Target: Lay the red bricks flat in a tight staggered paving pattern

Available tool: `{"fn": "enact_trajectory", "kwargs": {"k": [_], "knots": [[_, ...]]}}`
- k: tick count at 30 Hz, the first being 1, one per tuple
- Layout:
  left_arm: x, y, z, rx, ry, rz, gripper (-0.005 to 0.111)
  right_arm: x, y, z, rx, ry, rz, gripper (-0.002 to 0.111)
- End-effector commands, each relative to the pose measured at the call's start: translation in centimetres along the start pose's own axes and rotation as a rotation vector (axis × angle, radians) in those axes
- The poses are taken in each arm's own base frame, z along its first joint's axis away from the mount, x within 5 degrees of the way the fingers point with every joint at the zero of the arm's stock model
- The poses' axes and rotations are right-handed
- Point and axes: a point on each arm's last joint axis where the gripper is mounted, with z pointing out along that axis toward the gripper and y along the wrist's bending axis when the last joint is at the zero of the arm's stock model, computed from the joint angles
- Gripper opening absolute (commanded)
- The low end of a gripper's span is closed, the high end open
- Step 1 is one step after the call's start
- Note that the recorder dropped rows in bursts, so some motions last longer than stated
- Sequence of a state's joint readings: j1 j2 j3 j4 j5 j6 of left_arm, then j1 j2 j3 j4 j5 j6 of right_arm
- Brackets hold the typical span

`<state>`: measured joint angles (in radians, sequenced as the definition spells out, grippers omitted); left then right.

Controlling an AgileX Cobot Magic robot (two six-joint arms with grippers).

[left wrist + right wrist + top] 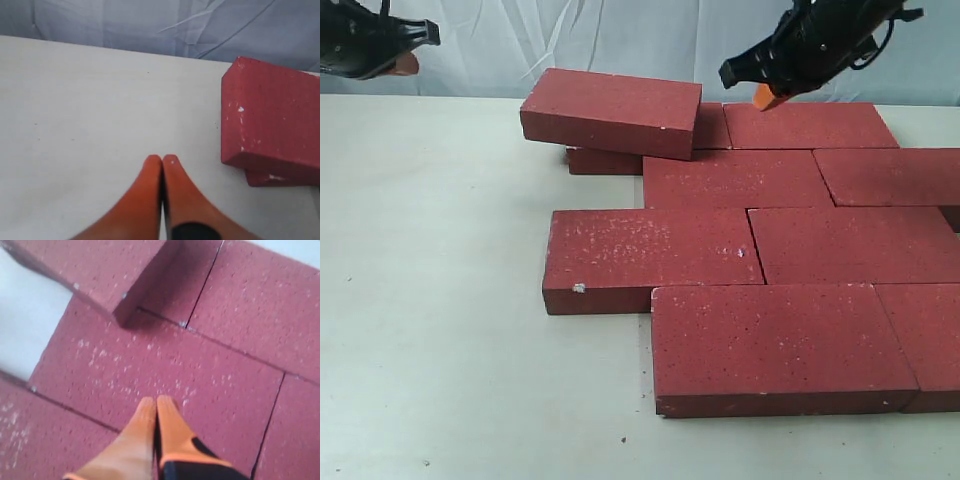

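Several dark red bricks (738,178) lie flat in staggered rows across the right half of the table. One red brick (611,111) rests tilted on top of another brick (603,161) at the back left of the group; it also shows as a raised red brick (272,120) in the left wrist view and a raised brick (100,267) in the right wrist view. My left gripper (405,63) hangs shut and empty at the far left, above bare table. My right gripper (765,96) hovers shut and empty over the back row; its orange fingertips (167,405) point at a flat brick (165,370).
A white tabletop (430,300) stretches left of the bricks. A pale blue cloth backdrop (620,40) hangs behind the table. Bare table lies in front of the nearest brick (775,345).
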<state>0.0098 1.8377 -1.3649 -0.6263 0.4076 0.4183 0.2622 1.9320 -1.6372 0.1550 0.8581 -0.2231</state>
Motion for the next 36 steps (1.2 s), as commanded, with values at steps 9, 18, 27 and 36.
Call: {"fn": "enact_trajectory", "kwargs": {"k": [9,18,27,36], "knots": [[-3.1,0.7,7.3,0.092,0.048,-0.045,0.000,-4.4,-1.7,6.4,0.024,-0.059,0.010,-0.001],[-1.7,0.8,11.1,0.145,0.111,-0.113,0.000,-3.9,-2.1,9.1,0.035,-0.060,0.009,-0.001],[0.2,-2.6,14.5,0.193,0.144,-0.078,0.000,-3.3,-2.2,12.4,0.018,-0.075,0.041,-0.001],[0.9,-4.0,15.2,0.205,0.150,-0.063,0.000,-4.0,-1.8,12.5,0.004,-0.161,0.070,-0.001]]}}
